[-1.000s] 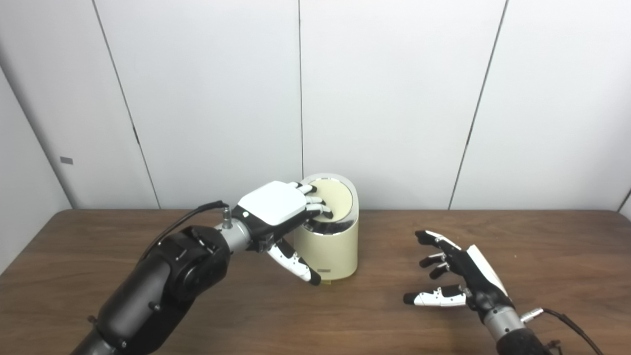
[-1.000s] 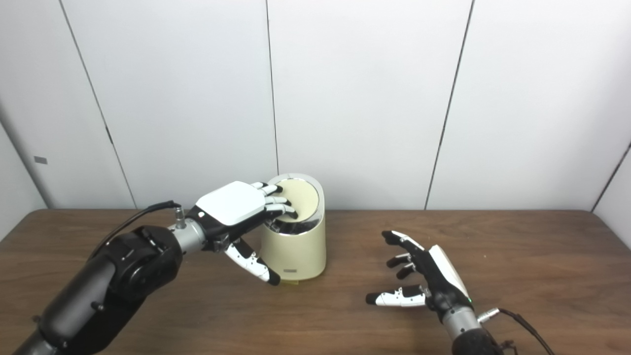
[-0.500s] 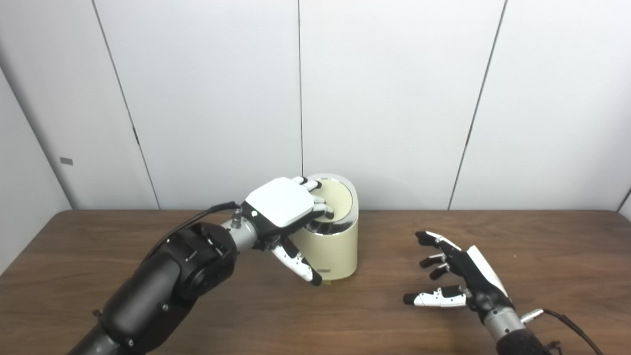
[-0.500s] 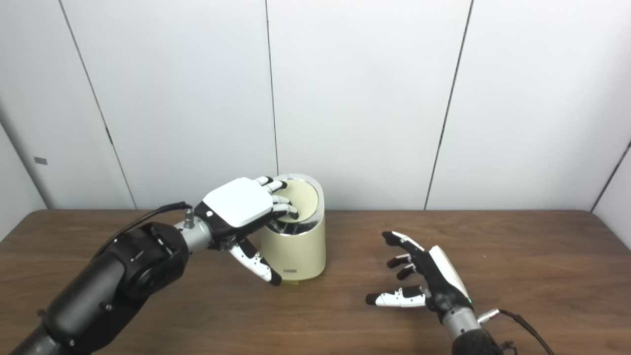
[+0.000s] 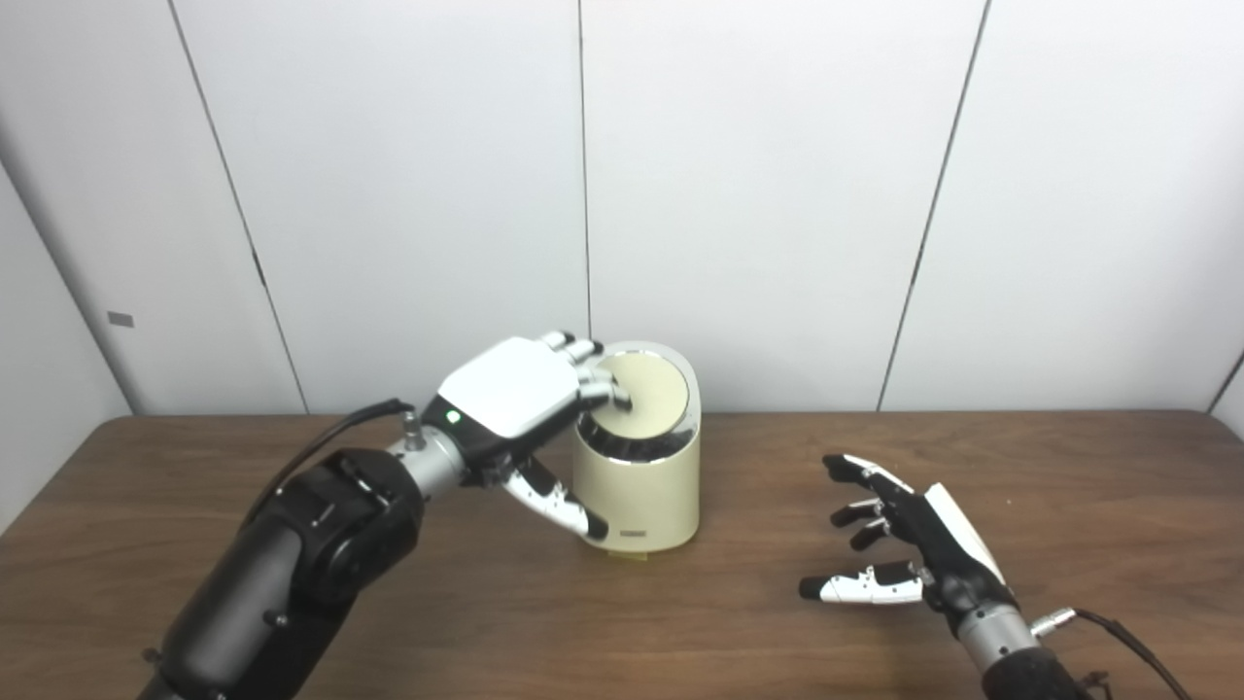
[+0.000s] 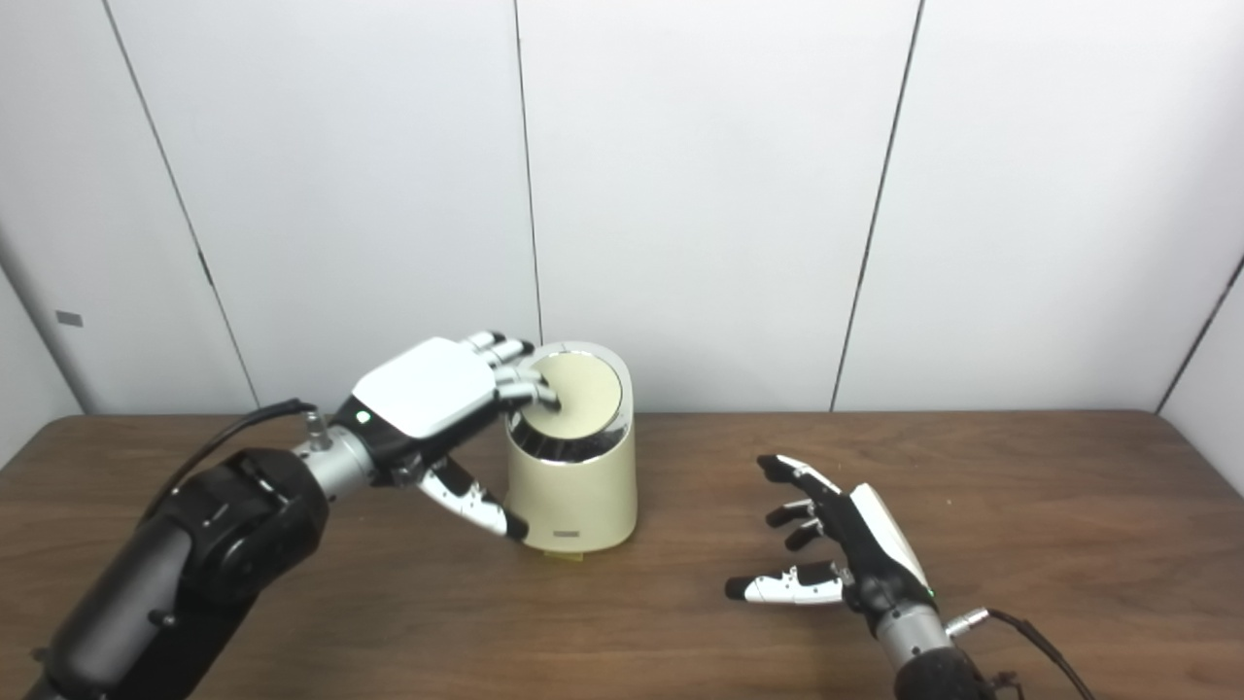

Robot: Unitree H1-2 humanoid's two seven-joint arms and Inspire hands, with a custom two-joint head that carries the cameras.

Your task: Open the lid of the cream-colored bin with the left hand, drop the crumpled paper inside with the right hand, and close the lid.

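The cream-colored bin [image 5: 637,465] is seen on the bench [image 5: 739,622] toward twelve o'clock, near the wall, its lid [image 5: 637,394] apparently seated. The left robot hand [image 5: 515,394] is laid at the lid's nine o'clock edge, fingers loosely curled and grasping nothing. The right robot hand [image 5: 909,559], at four o'clock, is partly open and empty. No crumpled paper is visible. Closing is judged best finished by gentle, centred downward pressure, so the bin is not tipped

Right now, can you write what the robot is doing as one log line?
left hand: fingers on bin lid | lid: looks shut | right hand: partly open, empty | paper: not visible
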